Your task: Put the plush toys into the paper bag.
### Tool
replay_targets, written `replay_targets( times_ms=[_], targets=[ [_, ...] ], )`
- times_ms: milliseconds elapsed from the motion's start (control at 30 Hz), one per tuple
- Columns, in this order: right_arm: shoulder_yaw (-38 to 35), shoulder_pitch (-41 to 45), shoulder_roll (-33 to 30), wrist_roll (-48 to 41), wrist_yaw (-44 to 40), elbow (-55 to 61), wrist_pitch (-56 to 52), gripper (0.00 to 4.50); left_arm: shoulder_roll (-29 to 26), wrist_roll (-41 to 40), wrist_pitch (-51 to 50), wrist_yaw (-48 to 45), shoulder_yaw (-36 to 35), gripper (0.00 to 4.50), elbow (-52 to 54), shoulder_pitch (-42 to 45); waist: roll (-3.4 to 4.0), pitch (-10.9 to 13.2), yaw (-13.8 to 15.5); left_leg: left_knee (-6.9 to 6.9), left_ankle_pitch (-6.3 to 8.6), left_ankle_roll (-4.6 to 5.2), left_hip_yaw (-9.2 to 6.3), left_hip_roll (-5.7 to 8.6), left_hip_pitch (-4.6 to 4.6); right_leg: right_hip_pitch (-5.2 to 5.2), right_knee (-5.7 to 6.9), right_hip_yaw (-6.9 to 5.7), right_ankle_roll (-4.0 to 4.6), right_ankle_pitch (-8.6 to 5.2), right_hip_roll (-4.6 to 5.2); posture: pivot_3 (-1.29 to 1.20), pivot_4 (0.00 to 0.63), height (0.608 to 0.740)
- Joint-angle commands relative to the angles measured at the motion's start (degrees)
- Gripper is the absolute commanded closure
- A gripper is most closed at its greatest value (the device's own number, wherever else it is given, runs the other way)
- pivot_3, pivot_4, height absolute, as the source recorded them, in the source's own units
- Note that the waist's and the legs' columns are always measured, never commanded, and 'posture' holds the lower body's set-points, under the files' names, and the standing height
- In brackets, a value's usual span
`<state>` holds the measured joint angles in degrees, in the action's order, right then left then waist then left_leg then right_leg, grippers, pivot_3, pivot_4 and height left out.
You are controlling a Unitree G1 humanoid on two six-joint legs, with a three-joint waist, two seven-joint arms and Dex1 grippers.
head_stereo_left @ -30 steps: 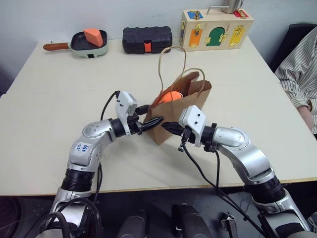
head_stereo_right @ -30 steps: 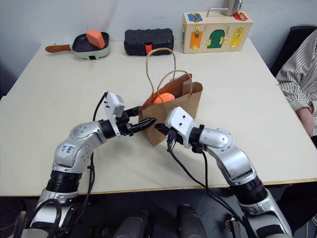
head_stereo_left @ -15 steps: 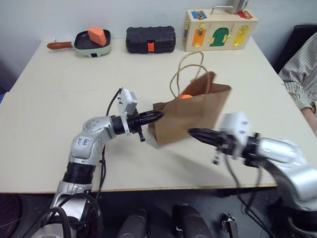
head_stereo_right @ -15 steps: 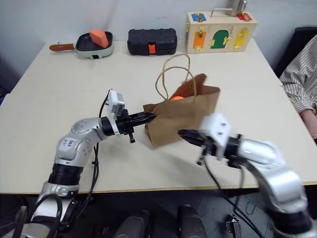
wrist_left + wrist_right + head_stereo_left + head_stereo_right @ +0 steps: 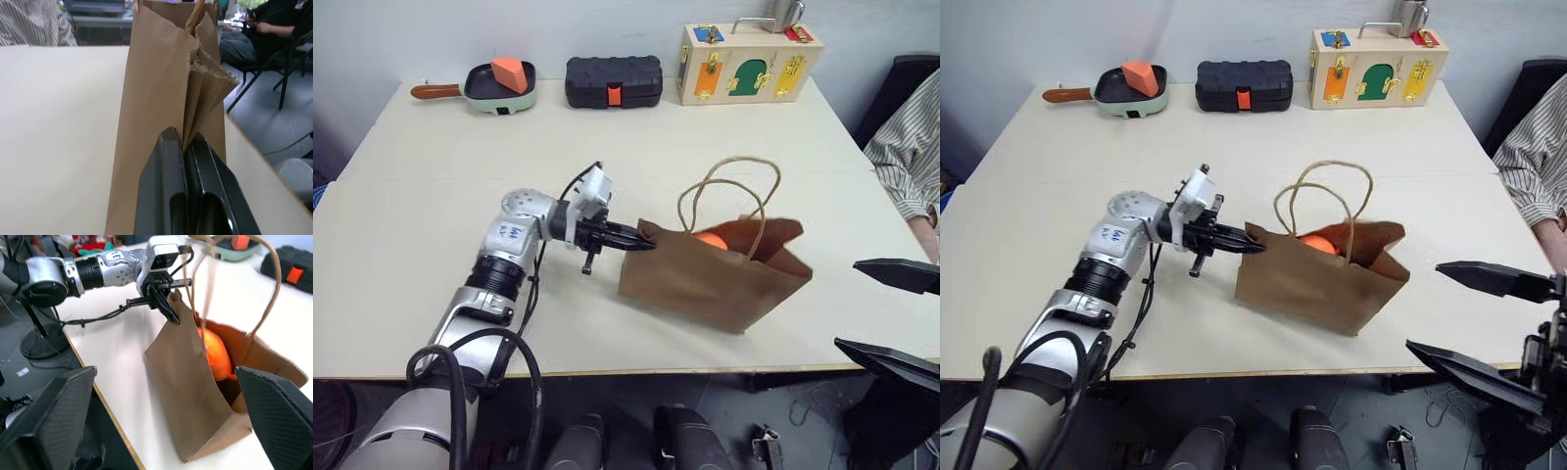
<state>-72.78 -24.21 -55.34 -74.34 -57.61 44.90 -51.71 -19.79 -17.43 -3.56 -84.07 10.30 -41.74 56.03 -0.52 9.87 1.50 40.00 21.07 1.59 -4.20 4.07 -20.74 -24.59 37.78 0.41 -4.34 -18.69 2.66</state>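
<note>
The left gripper pinched the rim of the paper bag, which stood mid-table with an orange plush toy inside. The right gripper hung wide open just beside the bag.

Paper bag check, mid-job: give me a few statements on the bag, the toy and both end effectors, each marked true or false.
1. The left end effector is shut on the paper bag's rim. True.
2. The right end effector is shut. False: its fingers stand wide apart, off the bag.
3. An orange plush toy sits inside the bag. True.
4. The bag lies flat on its side. False: it stands, mouth up.
</note>
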Motion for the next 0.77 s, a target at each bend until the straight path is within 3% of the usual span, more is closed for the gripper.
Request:
replay_targets(
  times_ms=[33,133,233,333,467,533,633,767],
  targets=[
    [3.2,0.5,1.0,7.7,0.7,-1.9,5.4,0.03,0.1,1.9,1.3,1.7,-0.6,4.50,0.6,0.1,-0.06,0.0,0.1,0.00,0.00,0.00,0.00,-0.01,0.00,0.00,0.01,0.00,0.00,0.00,0.00,0.00,0.150,0.740],
    [7.9,2.1,0.9,12.0,0.9,-3.7,8.7,0.03,-1.0,1.9,-0.9,2.6,-1.0,4.50,4.6,-2.3,-0.06,0.0,0.1,0.01,0.00,0.00,-0.01,-0.01,0.02,0.01,-0.01,0.03,0.00,0.00,0.00,0.00,0.150,0.740],
    [13.7,3.9,-1.3,16.8,-3.0,-8.2,12.1,0.00,-7.8,-1.9,-9.0,2.5,-4.6,3.84,16.8,-8.1,-0.05,0.0,-0.4,-0.03,0.00,-0.01,0.01,-0.04,0.04,-0.03,0.02,0.05,0.00,0.00,-0.01,0.00,0.150,0.740],
    [16.4,5.4,-3.4,19.5,-7.0,-12.7,14.1,0.00,-14.9,-5.3,-16.9,3.8,-9.0,2.92,25.2,-12.0,-0.03,0.0,-0.5,-0.08,-0.02,-0.08,0.01,-0.15,0.08,-0.08,0.05,0.07,0.00,0.00,-0.11,0.00,0.150,0.740],
    [19.8,9.1,-9.0,23.5,-16.2,-25.0,17.1,0.00,-32.3,-14.4,-35.1,2.0,-19.4,1.63,39.0,-20.5,0.01,0.1,-0.7,-0.09,0.00,-0.10,-0.03,-0.17,0.08,-0.02,-0.03,0.06,0.01,0.00,-0.11,0.00,0.150,0.740],
    [21.9,12.2,-11.5,24.5,-20.1,-31.1,18.3,0.00,-39.6,-17.9,-40.2,0.4,-24.7,0.98,43.7,-26.3,0.10,0.0,-0.4,-0.12,0.05,-0.07,-0.03,-0.17,0.11,0.05,-0.11,0.05,0.02,-0.01,-0.08,0.00,0.150,0.740],
    [25.7,17.8,-15.2,26.0,-25.3,-39.1,20.2,0.00,-45.9,-20.5,-43.1,-0.5,-33.2,0.04,45.5,-32.8,0.32,0.1,0.4,-0.13,0.08,-0.01,-0.04,-0.13,0.13,0.18,-0.35,0.04,0.02,-0.01,0.00,0.00,0.150,0.740],
    [31.8,26.0,-18.0,27.8,-29.1,-46.8,22.5,0.00,-47.6,-20.9,-40.6,0.6,-38.9,0.04,47.2,-36.8,0.37,0.2,0.9,-0.09,0.07,-0.01,-0.12,-0.13,0.14,0.24,-0.37,-0.02,0.04,-0.02,0.01,0.00,0.150,0.740]
  ],
)
